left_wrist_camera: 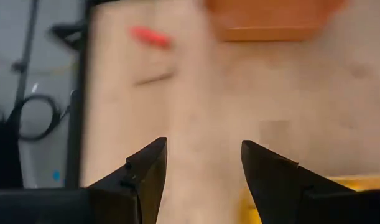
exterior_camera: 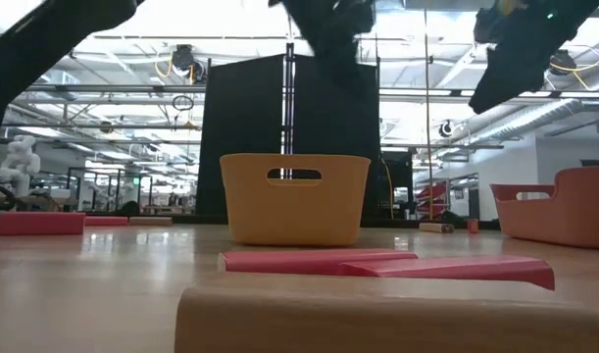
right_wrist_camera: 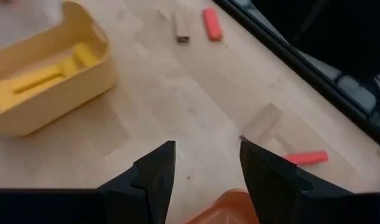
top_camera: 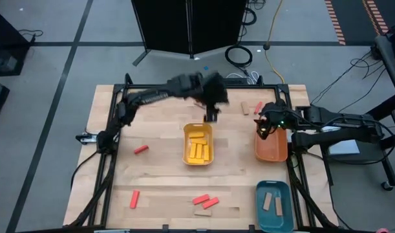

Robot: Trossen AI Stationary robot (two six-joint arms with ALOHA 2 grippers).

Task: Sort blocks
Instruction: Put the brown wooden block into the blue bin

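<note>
The left gripper, jaws apart and empty, hangs above the far rim of the yellow tray, which holds several yellow blocks. The right gripper, also parted and holding nothing, hovers over the far end of the orange tray, near a tan block and a red one on the table. More red blocks lie scattered on the near side, and two tan ones rest in the teal tray.

Some blocks lie in the middle tray, others scattered on the table around it
</note>
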